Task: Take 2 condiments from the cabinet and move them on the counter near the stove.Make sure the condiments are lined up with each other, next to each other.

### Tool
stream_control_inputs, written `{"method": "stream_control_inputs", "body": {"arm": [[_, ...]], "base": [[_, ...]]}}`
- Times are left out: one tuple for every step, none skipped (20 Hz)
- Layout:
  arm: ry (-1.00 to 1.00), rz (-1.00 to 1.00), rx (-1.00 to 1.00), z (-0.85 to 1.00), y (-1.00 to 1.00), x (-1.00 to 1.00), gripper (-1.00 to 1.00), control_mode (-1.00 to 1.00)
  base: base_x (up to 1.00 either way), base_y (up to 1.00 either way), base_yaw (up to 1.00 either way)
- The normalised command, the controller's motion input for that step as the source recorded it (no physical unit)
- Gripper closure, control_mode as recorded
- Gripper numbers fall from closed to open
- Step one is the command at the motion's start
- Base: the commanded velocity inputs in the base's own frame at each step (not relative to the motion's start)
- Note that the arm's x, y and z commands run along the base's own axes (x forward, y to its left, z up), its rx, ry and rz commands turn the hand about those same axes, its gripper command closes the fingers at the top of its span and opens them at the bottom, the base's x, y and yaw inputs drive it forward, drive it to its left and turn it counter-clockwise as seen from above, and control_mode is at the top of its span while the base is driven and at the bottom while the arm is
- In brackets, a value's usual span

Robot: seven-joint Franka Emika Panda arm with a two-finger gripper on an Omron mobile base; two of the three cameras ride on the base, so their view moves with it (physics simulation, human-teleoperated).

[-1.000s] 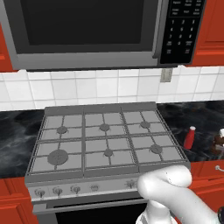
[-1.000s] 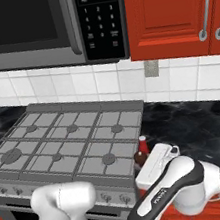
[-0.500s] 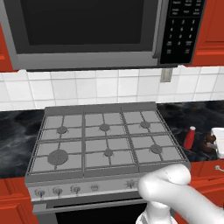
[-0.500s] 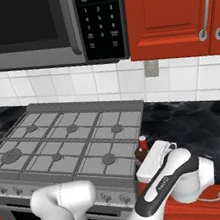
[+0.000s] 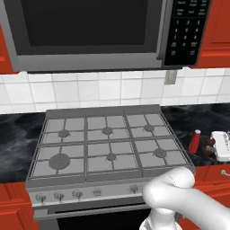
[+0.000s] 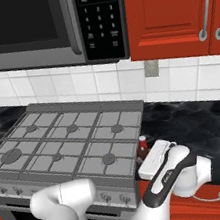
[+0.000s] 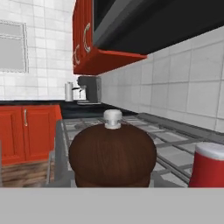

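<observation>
**Shaker in the jaws beside the red bottle, right of the stove**

In the hand view the dark-brown shaker (image 7: 113,155) sits nearest, rounded top and small pale knob upright, close against the camera; the jaws are closed on it. Just to its right in that view stands the red bottle (image 7: 209,167), pale cap up. From the left base view the red bottle (image 5: 195,141) rests on the black tabletop (image 5: 191,123) just beside the stove (image 5: 108,143), with the shaker (image 5: 208,145) next to it at the white hand. Beyond, the microwave (image 5: 90,31) hangs over the 6 burners, and the red cabinet (image 6: 166,11) is shut.
</observation>
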Motion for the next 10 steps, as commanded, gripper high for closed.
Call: {"method": "stream_control_inputs", "body": {"arm": [[0.00, 0.00, 0.00, -0.22, -0.24, 0.09, 1.00, -1.00], [0.00, 0.00, 0.00, -0.22, -0.21, 0.10, 1.00, -1.00], [0.00, 0.00, 0.00, -0.20, -0.21, 0.06, 1.00, -1.00], [0.00, 0.00, 0.00, -0.23, -0.21, 0.06, 1.00, -1.00], [0.00, 0.00, 0.00, -0.24, -0.16, 0.14, 1.00, -1.00], [0.00, 0.00, 0.00, -0.23, -0.16, 0.14, 1.00, -1.00], [0.00, 0.00, 0.00, -0.25, -0.16, 0.17, 1.00, -1.00], [0.00, 0.00, 0.00, -0.27, -0.11, 0.21, 1.00, -1.00], [0.00, 0.00, 0.00, -0.22, -0.11, 0.22, 1.00, -1.00], [0.00, 0.00, 0.00, -0.22, -0.08, 0.26, 1.00, -1.00]], "base": [[0.00, 0.00, 0.00], [0.00, 0.00, 0.00], [0.00, 0.00, 0.00], [0.00, 0.00, 0.00], [0.00, 0.00, 0.00], [0.00, 0.00, 0.00], [0.00, 0.00, 0.00], [0.00, 0.00, 0.00], [0.00, 0.00, 0.00], [0.00, 0.00, 0.00]]}}
